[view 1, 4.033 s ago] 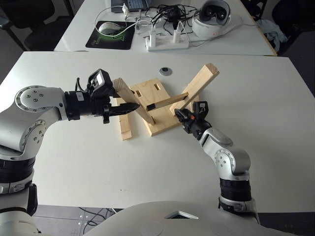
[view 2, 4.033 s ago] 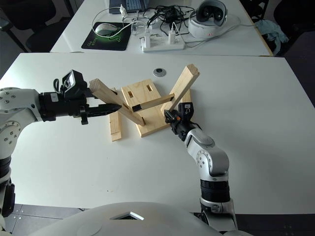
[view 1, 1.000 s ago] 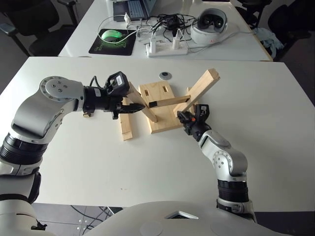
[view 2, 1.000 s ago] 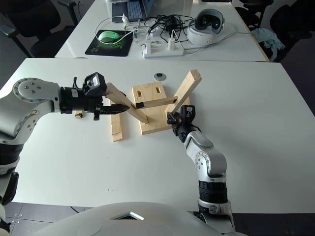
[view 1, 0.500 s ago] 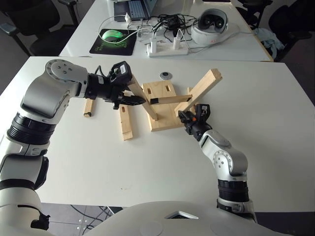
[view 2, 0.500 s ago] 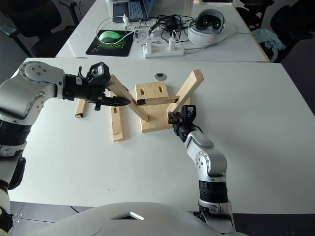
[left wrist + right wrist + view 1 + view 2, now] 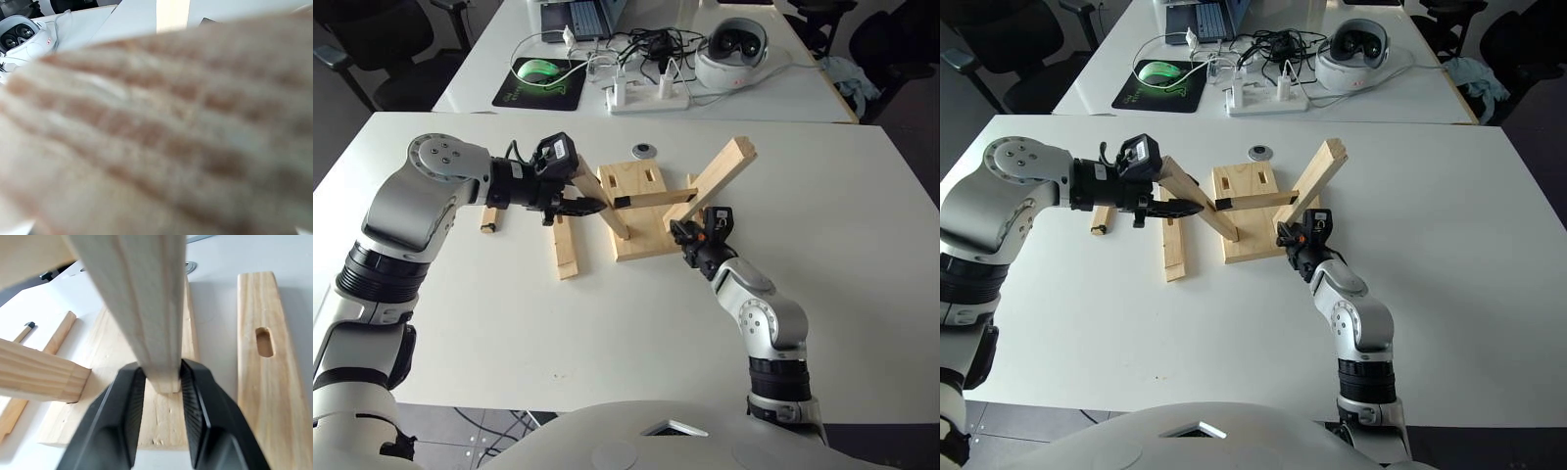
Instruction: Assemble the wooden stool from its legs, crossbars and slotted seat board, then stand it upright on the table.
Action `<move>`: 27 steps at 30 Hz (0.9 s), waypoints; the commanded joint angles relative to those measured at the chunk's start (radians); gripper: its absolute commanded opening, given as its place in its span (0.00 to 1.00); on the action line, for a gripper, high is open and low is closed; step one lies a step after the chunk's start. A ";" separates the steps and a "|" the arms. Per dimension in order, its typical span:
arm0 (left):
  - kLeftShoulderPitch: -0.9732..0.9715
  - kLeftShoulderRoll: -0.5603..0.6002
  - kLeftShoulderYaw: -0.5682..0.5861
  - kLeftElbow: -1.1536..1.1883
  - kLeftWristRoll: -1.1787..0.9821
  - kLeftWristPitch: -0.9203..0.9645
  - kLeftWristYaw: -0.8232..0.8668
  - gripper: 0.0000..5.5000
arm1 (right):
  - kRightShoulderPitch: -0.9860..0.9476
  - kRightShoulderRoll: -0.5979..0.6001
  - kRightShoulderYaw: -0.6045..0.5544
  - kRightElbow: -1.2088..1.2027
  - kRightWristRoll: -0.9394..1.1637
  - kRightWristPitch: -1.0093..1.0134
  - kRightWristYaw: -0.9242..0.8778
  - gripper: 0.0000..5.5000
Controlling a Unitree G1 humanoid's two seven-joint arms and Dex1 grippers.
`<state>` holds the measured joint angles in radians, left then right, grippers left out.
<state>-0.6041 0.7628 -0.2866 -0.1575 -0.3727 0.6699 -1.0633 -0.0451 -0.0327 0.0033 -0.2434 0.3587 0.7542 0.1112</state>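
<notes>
- Right wrist view: right pincer (image 7: 161, 378) clamps the slanted leg (image 7: 137, 293) low, over the seat board (image 7: 161, 417).
- Left pincer (image 7: 576, 207) beside the other leg (image 7: 607, 211), mid-frame; grip cannot be told.
- Wood looks stiff and light; hold legs low.

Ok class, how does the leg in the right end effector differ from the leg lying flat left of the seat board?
The gripped leg slants up from the seat board; the flat leg lies on the table. The right end effector clamps the gripped leg low down; nothing grips the flat leg. Both are pale wood.
</notes>
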 commanded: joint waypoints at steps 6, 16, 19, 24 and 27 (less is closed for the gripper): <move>0.120 -0.023 -0.039 0.199 0.023 0.000 -0.037 0.37 | 0.040 0.009 0.045 0.054 0.042 0.095 0.048 0.18; 0.116 0.021 -0.053 0.261 0.050 -0.064 -0.106 0.37 | 0.036 0.001 0.045 0.054 0.042 0.106 0.056 0.18; 0.086 0.019 -0.058 0.268 0.051 -0.078 -0.125 0.37 | 0.034 0.003 0.041 0.056 0.042 0.105 0.057 0.18; 0.022 -0.016 -0.098 0.290 0.067 -0.096 -0.149 0.37 | 0.038 0.010 0.040 0.065 0.044 0.104 0.055 0.18; 0.029 -0.019 -0.120 0.287 0.082 -0.107 -0.152 0.37 | 0.042 0.013 0.027 0.075 0.051 0.110 0.054 0.18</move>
<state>-0.6654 0.7559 -0.2930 0.0868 -0.3872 0.5248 -1.1968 -0.0575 -0.0376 0.0117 -0.2349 0.3657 0.7710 0.1310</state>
